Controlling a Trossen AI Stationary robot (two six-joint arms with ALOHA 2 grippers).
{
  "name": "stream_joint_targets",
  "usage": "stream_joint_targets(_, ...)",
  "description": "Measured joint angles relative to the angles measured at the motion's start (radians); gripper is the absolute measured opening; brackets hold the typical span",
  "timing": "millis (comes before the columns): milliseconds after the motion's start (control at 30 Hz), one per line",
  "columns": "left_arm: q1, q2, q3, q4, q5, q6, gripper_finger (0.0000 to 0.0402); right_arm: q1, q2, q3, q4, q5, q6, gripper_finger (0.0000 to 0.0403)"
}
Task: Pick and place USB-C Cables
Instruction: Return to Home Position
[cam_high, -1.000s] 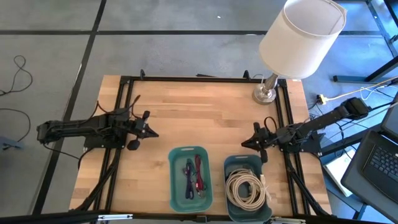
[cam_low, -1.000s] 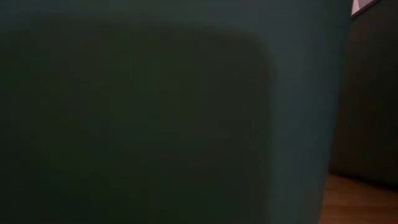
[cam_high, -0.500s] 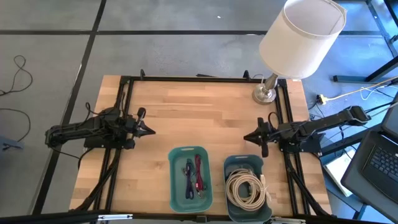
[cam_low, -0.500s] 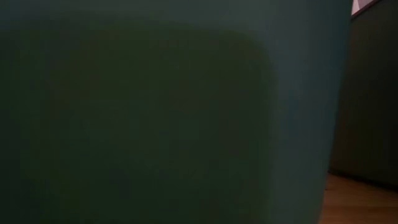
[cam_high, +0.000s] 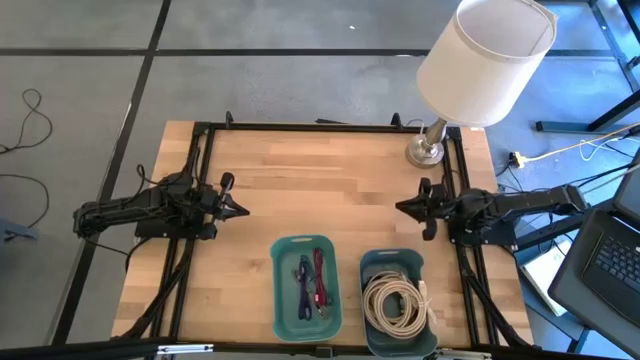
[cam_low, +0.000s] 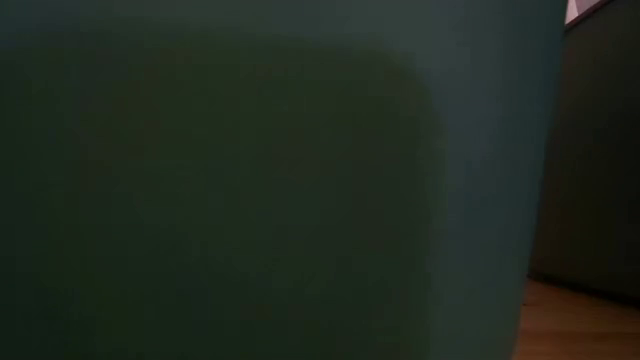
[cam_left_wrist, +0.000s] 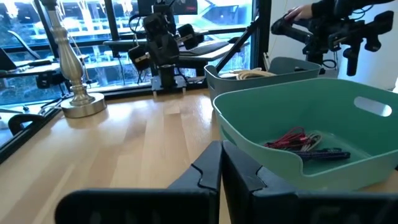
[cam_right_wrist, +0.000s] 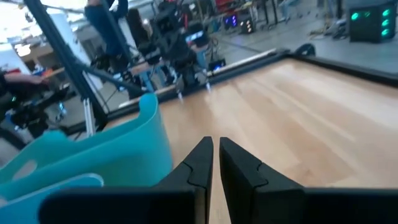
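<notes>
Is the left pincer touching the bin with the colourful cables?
Apart. The high view shows bare table between the left pincer and that bin.

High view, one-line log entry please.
left gripper shut, left side; right gripper shut, right side; white coils binned; coloured leads binned

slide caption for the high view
Coloured leads in the left bin, white coils in the right bin; left end effector and right end effector shut, far apart above the table.
</notes>
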Motion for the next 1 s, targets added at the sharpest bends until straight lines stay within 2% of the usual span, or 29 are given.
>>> stream_joint_targets(367,0.0,0.0,0.0,0.0,0.0,0.0,0.0006,-0.083,-0.111,0.0,0.001,0.0,0.0,0.0033)
stream_joint_targets(700,0.0,0.0,0.0,0.0,0.0,0.0,0.0003,-0.088,-0.206,0.0,0.002,0.0,0.0,0.0033)
stream_joint_targets(833,0.0,0.0,0.0,0.0,0.0,0.0,0.0006,-0.088,-0.207,0.0,0.001,0.0,-0.003,0.0033)
stream_joint_targets(900,0.0,0.0,0.0,0.0,0.0,0.0,0.0005,-0.087,-0.207,0.0,-0.037,-0.019,-0.057,0.0033)
stream_joint_targets(1000,0.0,0.0,0.0,0.0,0.0,0.0,0.0002,-0.07,-0.207,0.0,-0.074,-0.074,-0.226,0.0033)
